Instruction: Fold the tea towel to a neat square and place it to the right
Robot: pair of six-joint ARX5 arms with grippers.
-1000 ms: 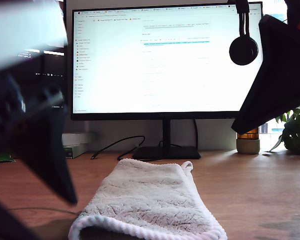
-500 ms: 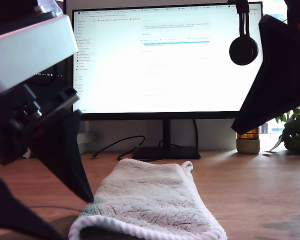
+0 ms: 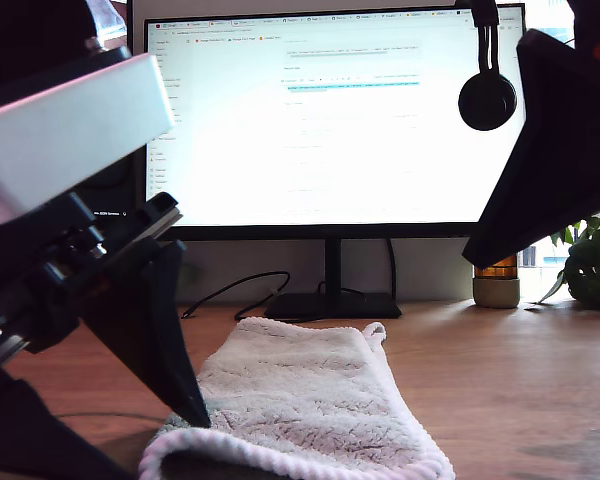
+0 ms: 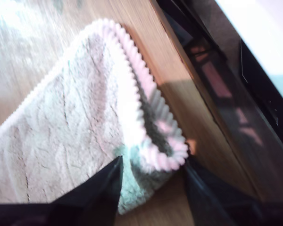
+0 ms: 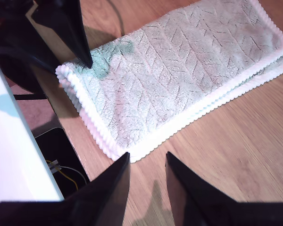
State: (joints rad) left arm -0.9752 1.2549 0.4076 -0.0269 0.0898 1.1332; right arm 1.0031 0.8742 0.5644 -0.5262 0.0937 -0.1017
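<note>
Wooden desk (image 3: 520,380), lit monitor (image 3: 330,120) behind, headphones (image 3: 487,95) at its 1 o'clock; tea towel (image 3: 300,400) folded to long strip, exterior view's 6 o'clock; your first gripper (image 4: 151,188) spread wide, straddling beaded corner, likely for next fold; your second gripper (image 5: 147,162) parted narrowly, empty, hovering above hem.
</note>
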